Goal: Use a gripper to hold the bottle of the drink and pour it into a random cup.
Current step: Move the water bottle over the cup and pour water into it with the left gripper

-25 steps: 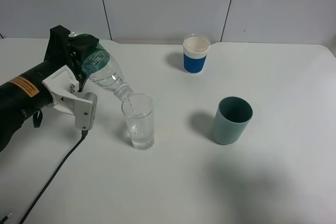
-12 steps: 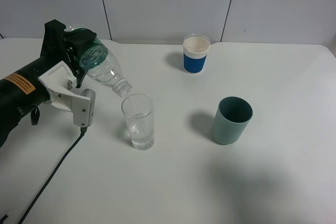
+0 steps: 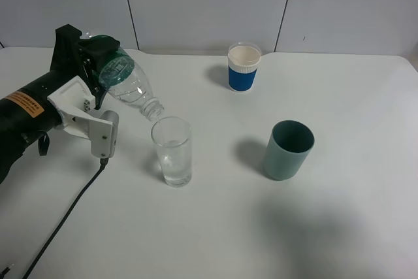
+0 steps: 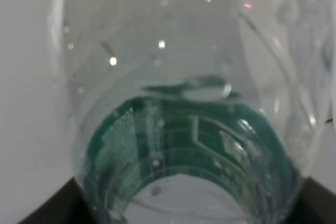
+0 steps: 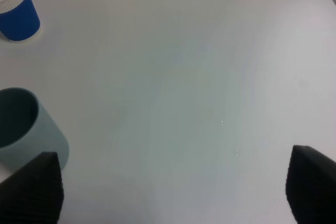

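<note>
Jaws of the left gripper [image 3: 95,70] clamped on the bottle of the drink [image 3: 130,86], tipped above the cup [image 3: 173,155].
I see the bottle slanting neck-down, mouth just above the rim of the cup, which holds some clear liquid. Right of it stand a blue cup [image 3: 243,68] and a teal cup [image 3: 287,150]; my right gripper [image 5: 172,184] hangs over the table [image 5: 184,77] beside the teal cup, jaws wide apart.

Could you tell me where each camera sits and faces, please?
Exterior high: overhead, looking down; left tool tips the bottle toward the glass.
Left wrist: close on the bottle; jaw corners show.
Right wrist: looks down past right tool at teal cup, blue cup.
Shared: exterior and right wrist show both cups.
</note>
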`<action>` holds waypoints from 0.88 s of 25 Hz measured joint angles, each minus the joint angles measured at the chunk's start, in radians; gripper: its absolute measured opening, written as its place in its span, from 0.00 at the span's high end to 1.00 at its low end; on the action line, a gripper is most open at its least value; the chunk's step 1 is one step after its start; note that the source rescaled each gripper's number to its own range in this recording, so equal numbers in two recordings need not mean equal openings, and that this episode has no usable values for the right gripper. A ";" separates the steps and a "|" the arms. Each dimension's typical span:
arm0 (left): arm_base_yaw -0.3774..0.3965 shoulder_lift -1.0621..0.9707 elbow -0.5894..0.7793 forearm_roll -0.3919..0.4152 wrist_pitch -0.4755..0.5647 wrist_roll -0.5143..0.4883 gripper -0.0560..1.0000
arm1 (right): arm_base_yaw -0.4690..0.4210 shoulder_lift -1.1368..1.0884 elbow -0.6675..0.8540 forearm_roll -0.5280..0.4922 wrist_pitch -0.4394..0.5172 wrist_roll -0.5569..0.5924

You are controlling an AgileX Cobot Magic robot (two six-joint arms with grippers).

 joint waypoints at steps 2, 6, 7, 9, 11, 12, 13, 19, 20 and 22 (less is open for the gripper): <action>0.000 0.000 0.000 0.000 0.000 0.011 0.94 | 0.000 0.000 0.000 0.000 0.000 0.000; 0.000 0.000 0.000 0.000 0.000 0.052 0.94 | 0.000 0.000 0.000 0.000 0.000 0.000; 0.000 0.000 0.000 0.000 0.000 0.057 0.94 | 0.000 0.000 0.000 0.000 0.000 0.000; 0.000 0.000 0.000 0.000 0.000 0.067 0.94 | 0.000 0.000 0.000 0.000 0.000 0.000; 0.000 0.000 0.000 0.000 0.000 0.079 0.94 | 0.000 0.000 0.000 0.000 0.000 0.000; 0.000 0.000 0.000 0.000 0.000 0.087 0.94 | 0.000 0.000 0.000 0.000 0.000 0.000; 0.000 0.000 0.000 0.000 0.000 0.097 0.94 | 0.000 0.000 0.000 0.000 0.000 0.000; 0.000 0.000 0.000 0.002 0.000 0.138 0.94 | 0.000 0.000 0.000 0.000 0.000 0.000; 0.000 0.000 0.000 0.004 0.000 0.139 0.94 | 0.000 0.000 0.000 0.000 0.000 0.000; 0.000 0.000 0.000 0.007 0.000 0.140 0.94 | 0.000 0.000 0.000 0.000 0.000 0.000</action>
